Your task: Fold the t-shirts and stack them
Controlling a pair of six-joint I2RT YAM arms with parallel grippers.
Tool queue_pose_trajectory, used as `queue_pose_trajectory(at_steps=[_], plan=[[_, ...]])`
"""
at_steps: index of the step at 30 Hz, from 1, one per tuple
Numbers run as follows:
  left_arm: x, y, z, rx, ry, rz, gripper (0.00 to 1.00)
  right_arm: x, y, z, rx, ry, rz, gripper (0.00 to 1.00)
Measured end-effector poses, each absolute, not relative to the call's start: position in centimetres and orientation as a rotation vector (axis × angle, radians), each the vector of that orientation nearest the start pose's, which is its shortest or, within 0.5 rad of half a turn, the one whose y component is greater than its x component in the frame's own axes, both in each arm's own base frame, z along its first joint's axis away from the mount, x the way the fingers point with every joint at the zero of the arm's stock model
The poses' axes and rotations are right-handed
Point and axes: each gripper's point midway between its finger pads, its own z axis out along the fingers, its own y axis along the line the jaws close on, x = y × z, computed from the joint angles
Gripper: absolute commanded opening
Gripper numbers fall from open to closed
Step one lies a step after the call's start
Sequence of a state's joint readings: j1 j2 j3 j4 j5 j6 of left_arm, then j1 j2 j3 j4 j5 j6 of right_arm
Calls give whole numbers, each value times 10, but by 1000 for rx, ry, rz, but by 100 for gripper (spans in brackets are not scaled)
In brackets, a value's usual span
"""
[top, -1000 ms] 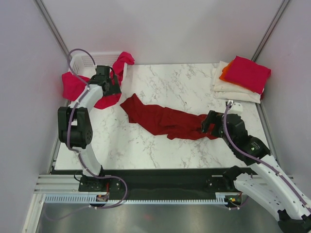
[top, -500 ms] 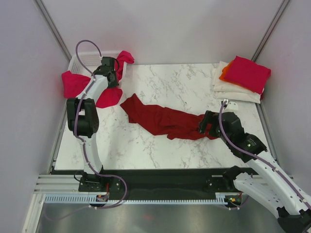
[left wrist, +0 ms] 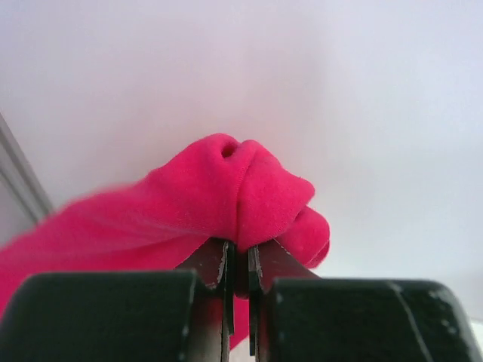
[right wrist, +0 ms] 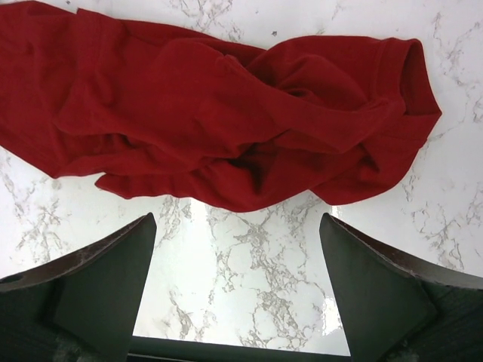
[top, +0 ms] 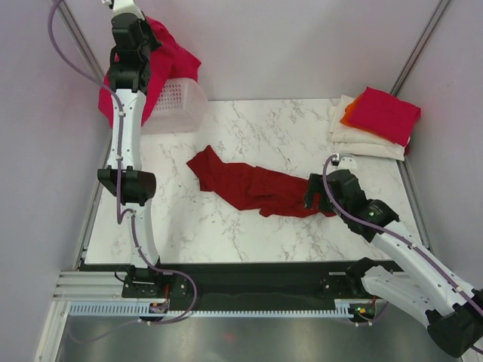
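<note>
While the marble table [top: 264,128] bore the crumpled dark red t-shirt [top: 256,188] at its middle, the pink t-shirt [top: 170,60] hung high over the mesh basket [top: 177,102], a fold clamped between the left gripper's [left wrist: 240,260] fingers. The right gripper [right wrist: 235,226] hovered spread wide above the red cloth. Trailing pink fabric could snag and drag the basket, or slip from that thin pinch.

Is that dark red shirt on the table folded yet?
No. The dark red shirt lies crumpled and bunched on the table, unfolded.

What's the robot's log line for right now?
left hand: shut on pink shirt, high, near basket | right hand: open over dark red shirt | folded stack: far right corner
</note>
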State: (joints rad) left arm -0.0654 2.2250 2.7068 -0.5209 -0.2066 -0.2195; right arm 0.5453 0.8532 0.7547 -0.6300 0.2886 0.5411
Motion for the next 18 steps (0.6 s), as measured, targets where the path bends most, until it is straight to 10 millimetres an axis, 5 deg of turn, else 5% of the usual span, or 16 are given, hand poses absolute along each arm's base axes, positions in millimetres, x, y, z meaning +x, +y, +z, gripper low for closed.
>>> queue_pose_trajectory(at_steps=[2,4,6,12,15,18], plan=[[610,-13,466,-280,1515,-70,2,236,108,153,132,2283,229,98],[608,-14,465,-278,1520,-76,2,236,108,154,126,2283,224,98],[611,-16,437,-282,1591,-75,2,237,108,156,127,2276,226,98],[616,-20,313,-290,1907,-40,2,236,108,157,126,2275,231,98],[612,-20,304,-289,1944,-35,2,236,108,157,126,2275,232,98],[608,-19,323,-289,1908,-41,2,236,108,157,127,2273,233,98]])
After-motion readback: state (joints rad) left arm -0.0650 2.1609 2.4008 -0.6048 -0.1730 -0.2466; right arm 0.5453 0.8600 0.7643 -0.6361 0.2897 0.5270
